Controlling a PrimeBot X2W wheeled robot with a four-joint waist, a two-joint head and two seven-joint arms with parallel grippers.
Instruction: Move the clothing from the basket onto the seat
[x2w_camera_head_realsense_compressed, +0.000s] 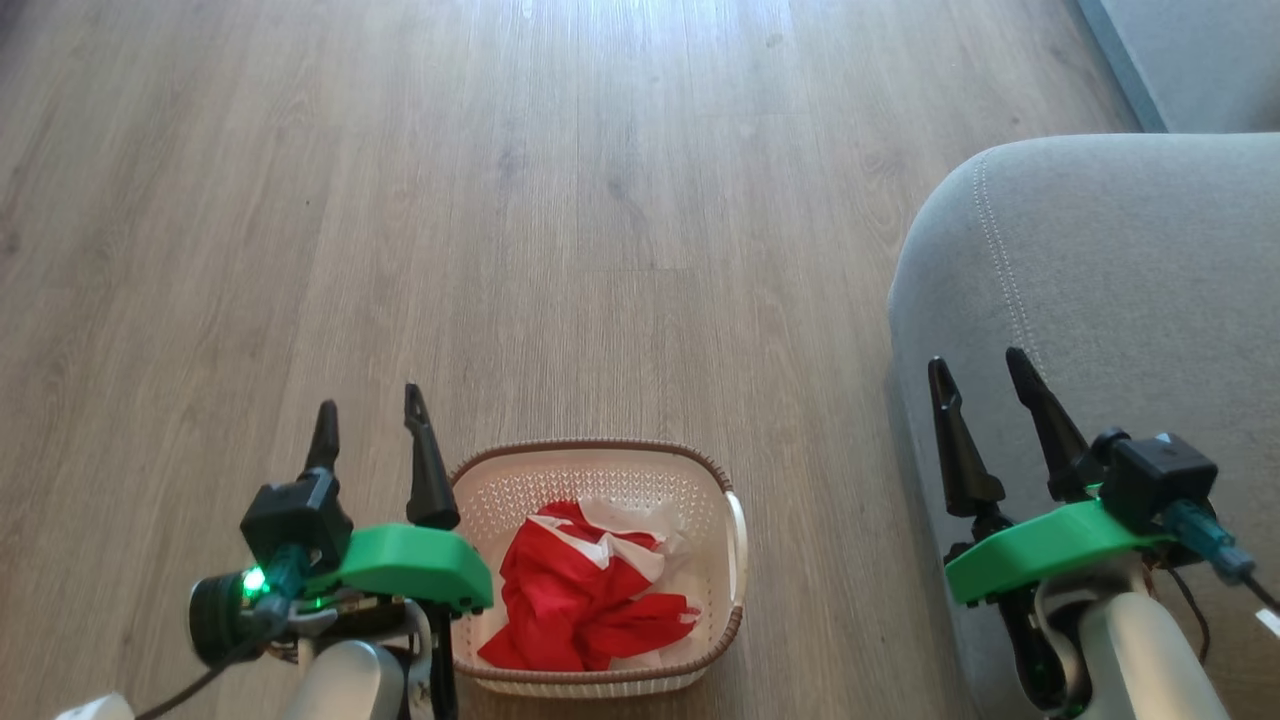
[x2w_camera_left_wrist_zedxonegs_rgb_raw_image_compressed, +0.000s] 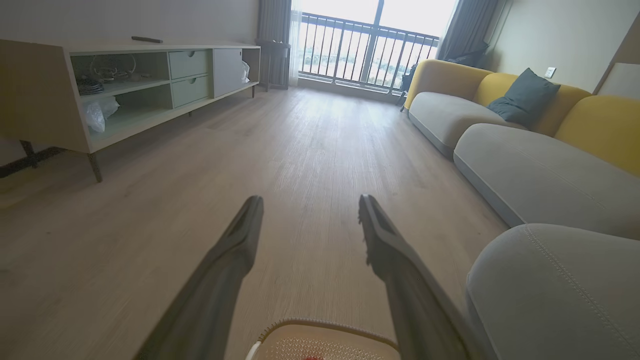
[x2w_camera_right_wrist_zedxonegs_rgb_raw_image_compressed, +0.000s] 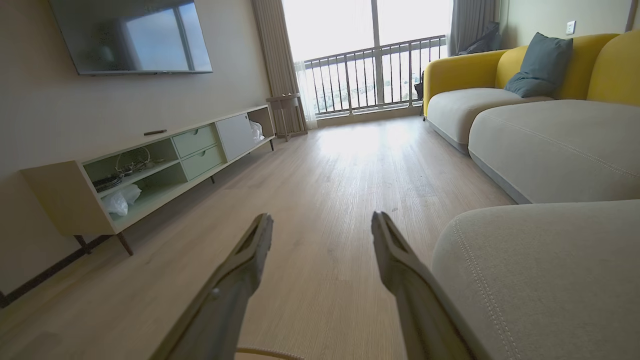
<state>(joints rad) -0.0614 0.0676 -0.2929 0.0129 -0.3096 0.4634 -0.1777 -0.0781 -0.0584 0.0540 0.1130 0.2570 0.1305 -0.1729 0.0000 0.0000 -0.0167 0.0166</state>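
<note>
Red clothing (x2w_camera_head_realsense_compressed: 580, 590) with white trim lies bunched inside the cream basket (x2w_camera_head_realsense_compressed: 700, 475), which stands on the wood floor in front of me. The grey seat (x2w_camera_head_realsense_compressed: 1120, 290) with its pale seam rises at the right. My left gripper (x2w_camera_head_realsense_compressed: 370, 410) hovers open just left of the basket's rim, nothing between its fingers. Open too, my right gripper (x2w_camera_head_realsense_compressed: 978, 365) hangs over the seat's left edge. In the left wrist view the open left gripper (x2w_camera_left_wrist_zedxonegs_rgb_raw_image_compressed: 309, 200) points across the floor, with the basket (x2w_camera_left_wrist_zedxonegs_rgb_raw_image_compressed: 320, 340) rim at the bottom and the seat (x2w_camera_left_wrist_zedxonegs_rgb_raw_image_compressed: 555, 295) at the right. The right wrist view has the right gripper (x2w_camera_right_wrist_zedxonegs_rgb_raw_image_compressed: 322, 217) open beside the seat (x2w_camera_right_wrist_zedxonegs_rgb_raw_image_compressed: 540, 270).
A low TV cabinet (x2w_camera_right_wrist_zedxonegs_rgb_raw_image_compressed: 150, 170) runs along the left wall under a wall screen (x2w_camera_right_wrist_zedxonegs_rgb_raw_image_compressed: 130, 35). A long grey and yellow sofa (x2w_camera_left_wrist_zedxonegs_rgb_raw_image_compressed: 530, 165) with a dark cushion (x2w_camera_right_wrist_zedxonegs_rgb_raw_image_compressed: 540, 65) lines the right side. Balcony railings (x2w_camera_left_wrist_zedxonegs_rgb_raw_image_compressed: 370, 55) close the far end. Wood floor (x2w_camera_head_realsense_compressed: 520, 230) stretches ahead.
</note>
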